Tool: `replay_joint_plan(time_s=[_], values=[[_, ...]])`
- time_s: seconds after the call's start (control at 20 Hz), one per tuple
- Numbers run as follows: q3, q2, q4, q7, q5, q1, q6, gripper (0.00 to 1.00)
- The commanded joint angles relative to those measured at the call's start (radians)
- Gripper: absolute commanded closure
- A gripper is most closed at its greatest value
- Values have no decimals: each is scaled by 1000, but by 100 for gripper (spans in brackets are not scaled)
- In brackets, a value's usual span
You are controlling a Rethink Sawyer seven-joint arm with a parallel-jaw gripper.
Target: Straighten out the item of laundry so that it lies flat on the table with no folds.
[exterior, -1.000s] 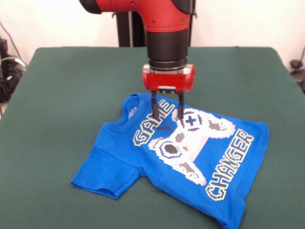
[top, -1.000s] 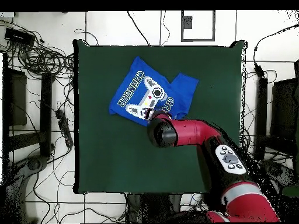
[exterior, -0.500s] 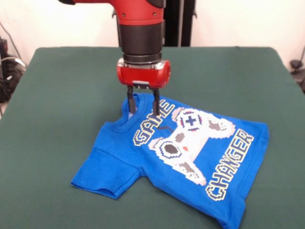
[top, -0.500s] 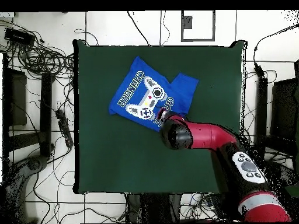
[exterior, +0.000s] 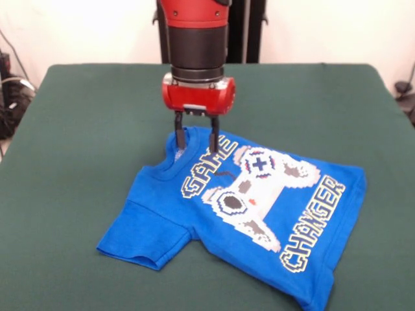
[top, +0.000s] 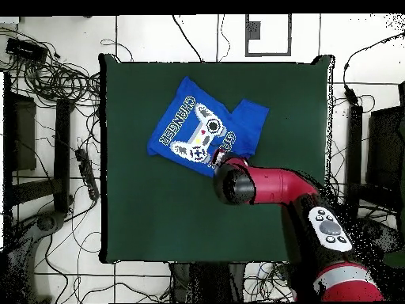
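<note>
The bright blue T-shirt lies print-up on the green table, slanted, collar toward the robot and hem toward the picture's right. One sleeve is spread out at the near left. The far shoulder by the collar looks bunched. My gripper hangs straight down over the shirt's far edge beside the collar, fingers apart and empty, tips close above the cloth. In the overhead view the shirt lies in the table's upper middle, and the arm's end covers the gripper.
The robot's dark pedestal column stands behind the table's far edge. Cables and stands ring the table on the floor. Wide green cloth stretches around the shirt on all sides.
The gripper moved from over the controller print to the picture's left, to the collar edge, then shifted slightly right. It stayed open. The shirt has not moved.
</note>
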Motion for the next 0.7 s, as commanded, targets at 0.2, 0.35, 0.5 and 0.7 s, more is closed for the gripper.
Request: replay_joint_plan(time_s=[0.2, 0.35, 0.5, 0.7], values=[[-3, 35, 97, 128, 55, 59, 70, 0], [-1, 44, 97, 123, 51, 55, 58, 0], [-6, 61, 94, 117, 36, 52, 31, 0], [0, 85, 83, 102, 27, 35, 14, 0]])
